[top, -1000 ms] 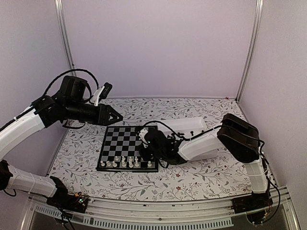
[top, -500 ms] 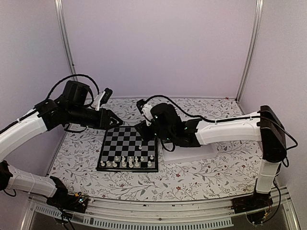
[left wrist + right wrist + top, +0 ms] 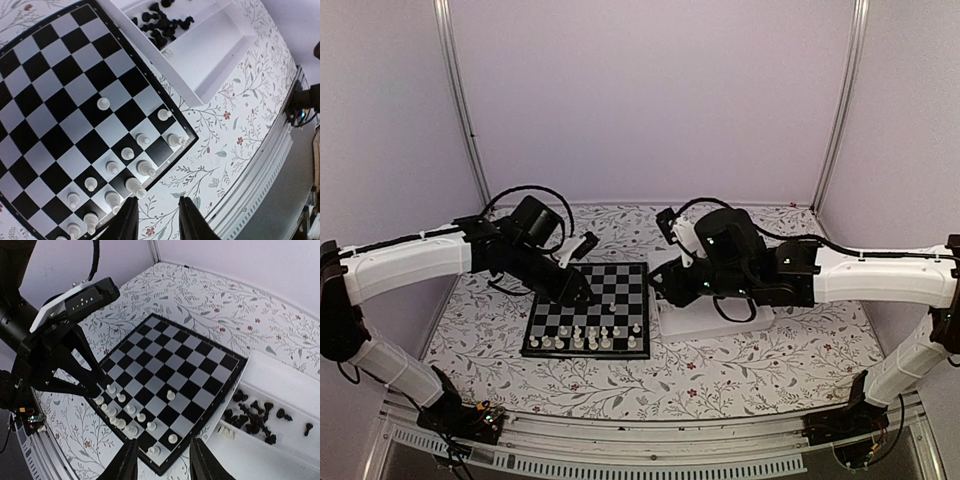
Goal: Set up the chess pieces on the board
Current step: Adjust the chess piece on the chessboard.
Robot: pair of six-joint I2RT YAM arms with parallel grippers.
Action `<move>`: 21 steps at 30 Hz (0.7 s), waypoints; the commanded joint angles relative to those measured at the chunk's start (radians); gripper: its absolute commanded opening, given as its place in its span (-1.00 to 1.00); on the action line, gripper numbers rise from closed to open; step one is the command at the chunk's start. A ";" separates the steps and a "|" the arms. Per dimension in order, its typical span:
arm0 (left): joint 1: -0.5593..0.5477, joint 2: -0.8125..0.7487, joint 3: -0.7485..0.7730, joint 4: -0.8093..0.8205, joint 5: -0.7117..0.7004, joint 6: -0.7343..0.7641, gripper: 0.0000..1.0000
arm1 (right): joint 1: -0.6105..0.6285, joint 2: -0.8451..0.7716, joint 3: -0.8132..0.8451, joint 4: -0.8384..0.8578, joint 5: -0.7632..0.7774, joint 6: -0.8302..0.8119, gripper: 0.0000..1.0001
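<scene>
While both hands are empty, I'd call this mid-setup, between picks: left gripper [image 3: 157, 202] hangs over the board [image 3: 185, 350] at its near edge, fingers apart, nothing between them; right gripper [image 3: 164, 442] hangs off the board's right edge, also spread and empty

White pieces [image 3: 144, 167] stand upright on the board's two nearest rows, with gaps, plus one lone man a few squares further in. Black pieces [image 3: 252, 420] are all off the board, heaped in the far compartment of the white tray [image 3: 215, 55] that lies against the board's right edge

Next move, my guess: right arm goes down into that heap for one man. That needs a narrow pinch on a single piece, since they lie tangled and touching

Hard to see:
- from overhead the right arm covers most of the tray and the left arm covers the board's far-left squares
- piece types too small to tell
- one pale bit [image 3: 225, 430] in the tray beside the board's right edge, maybe a white man, can't tell
- tray's far end is cut off in both wrist views
</scene>
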 commanded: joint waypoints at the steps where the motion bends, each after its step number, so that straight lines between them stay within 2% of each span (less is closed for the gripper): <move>1: -0.067 0.122 0.082 -0.058 0.028 0.168 -0.41 | -0.002 -0.089 -0.093 -0.074 -0.074 0.139 -0.26; 6: -0.116 0.249 0.143 -0.077 0.015 0.277 -0.45 | -0.001 -0.162 -0.165 -0.086 -0.051 0.249 -0.26; 15: -0.140 0.380 0.210 -0.118 -0.034 0.351 -0.79 | -0.002 -0.264 -0.230 -0.133 -0.009 0.298 -0.27; 21: -0.151 0.433 0.242 -0.140 -0.067 0.376 -0.80 | -0.001 -0.309 -0.264 -0.140 0.002 0.332 -0.27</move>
